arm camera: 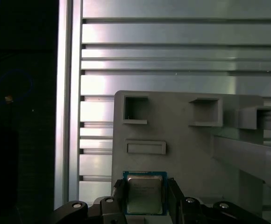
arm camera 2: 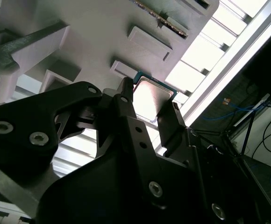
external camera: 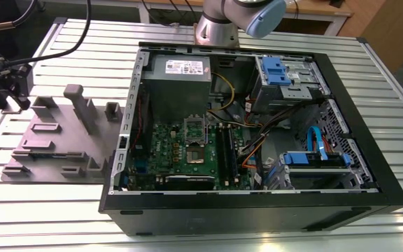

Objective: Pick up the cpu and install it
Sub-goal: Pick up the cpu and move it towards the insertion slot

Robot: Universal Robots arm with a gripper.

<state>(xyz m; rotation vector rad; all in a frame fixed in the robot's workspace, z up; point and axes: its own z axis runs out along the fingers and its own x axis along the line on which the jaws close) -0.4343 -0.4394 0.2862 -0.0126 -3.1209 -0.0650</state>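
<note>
**Exterior view.** The gripper (external camera: 9,97) hangs at the exterior view's left, by the outer edge of the grey holder (external camera: 54,142). It is well apart from the open computer case (external camera: 257,210) and its green board (external camera: 180,152).

**Second wrist view.** The cpu (arm camera 2: 149,95) lies directly between the fingers (arm camera 2: 126,112), its flat silvery face turned toward the wrist. The jaws are narrow and appear to be clamped on two opposite edges of the chip.

**First wrist view.** The cpu sits level over the holder, near the holder's edge by the slatted table (arm camera: 173,32). Its sides run parallel to the holder's sides. Being almost square, it has no marked long axis.
</note>
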